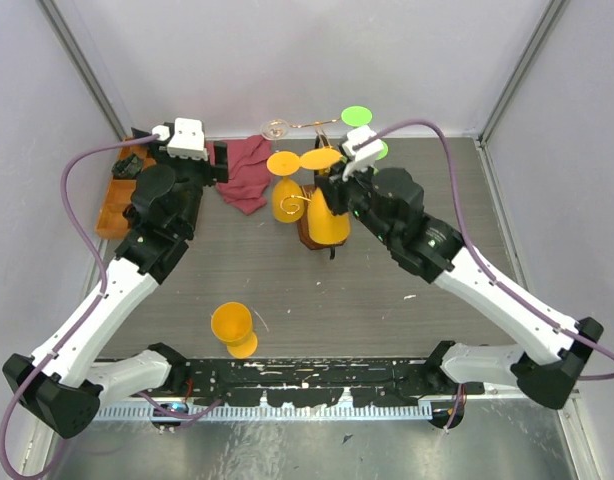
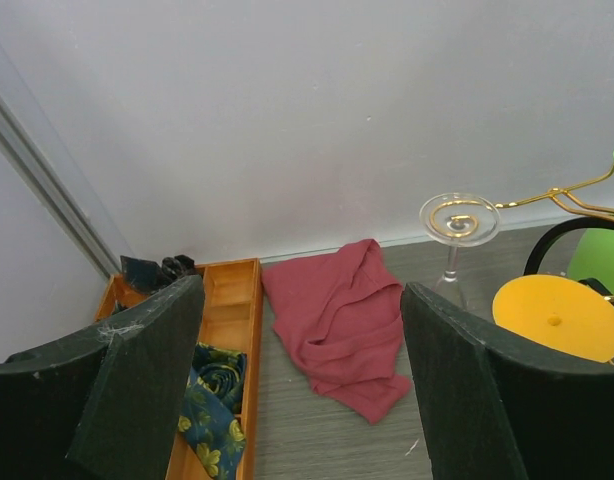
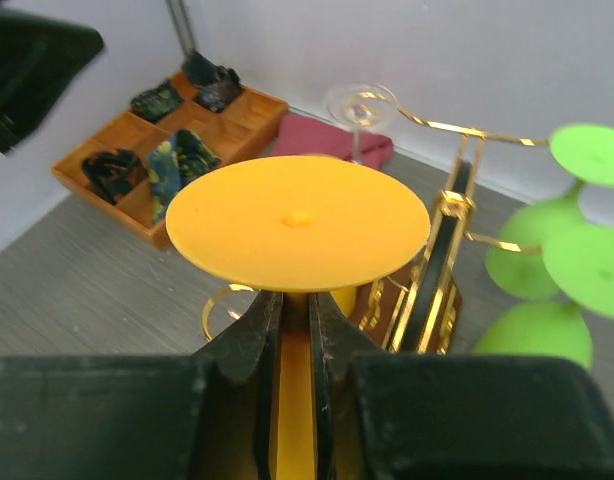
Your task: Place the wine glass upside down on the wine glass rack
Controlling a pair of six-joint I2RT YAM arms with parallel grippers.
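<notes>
Rack [image 3: 455,215] partly masked: overhead, the right arm and orange bowls cover most of its base and wire; in the right wrist view only a gold post, some curls and a bit of brown base show. Right gripper [image 3: 295,335] clamped on the stem of the glass [image 3: 297,222], fingers [image 3: 255,345] tight to either side, foot up and bowl down. Bowl is out of sight below the fingers in the wrist view; overhead it hangs against the near side of the rack. Cannot tell whether the foot rests on a wire arm or stands clear of it. A second orange glass [image 1: 286,200] hangs inverted just left of the rack, beside the held one. Green glasses [image 3: 587,155] on the rack's right side, blurred and cut by the frame edge. Clear glass [image 2: 459,220] inverted at the rack's far left arm, its bowl hard to make out against the wall. Left gripper [image 2: 299,390] spread wide with nothing between its fingers [image 2: 152,370], up off the table [image 1: 387,300], left of the rack. Red cloth [image 2: 342,320] lies left of the rack; wooden tray [image 2: 230,300] farther left, partly hidden by a finger. Third orange glass [image 1: 233,325] well apart from the rack, near side; upright or tipped, unclear.
</notes>
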